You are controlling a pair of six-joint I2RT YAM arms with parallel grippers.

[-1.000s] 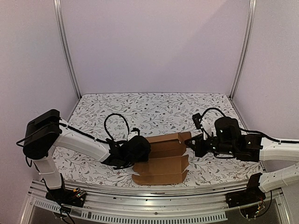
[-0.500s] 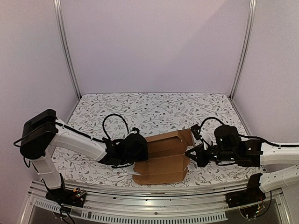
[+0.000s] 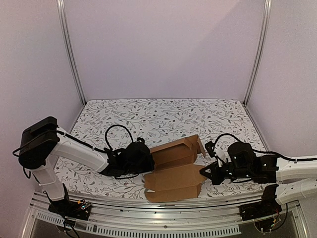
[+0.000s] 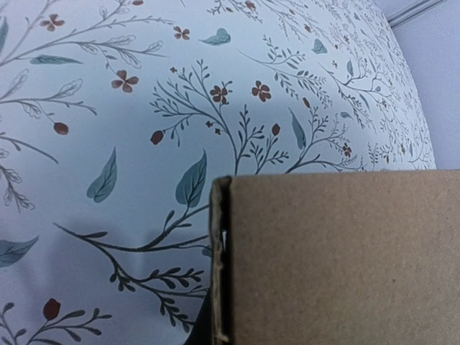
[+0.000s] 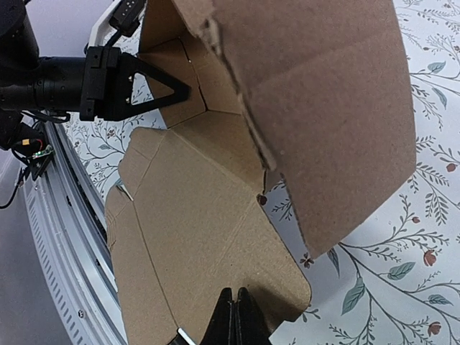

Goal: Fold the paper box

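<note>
Left gripper (image 3: 147,159): clenched, tucked into fold at left end of paper box (image 3: 173,173); cannot tell if it pinches cardboard. Box half-folded at near-centre of table (image 3: 148,111): rear panel raised, front panel flat, its near edge close to front rail (image 3: 163,204). Right gripper (image 5: 233,310): clenched, tips on flat panel's right edge, nothing between them. Risks: push slides sheet toward rail; raised panel springs flat if left gripper slips. Open room behind box.

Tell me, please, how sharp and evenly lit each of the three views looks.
Top external: soft, even light, sharp, though the black left gripper and right gripper lose detail. Left wrist: the paper box looms close and slightly soft; the floral cloth is crisp. Right wrist: well lit, cardboard grain sharp, shadow under the raised flap.
</note>
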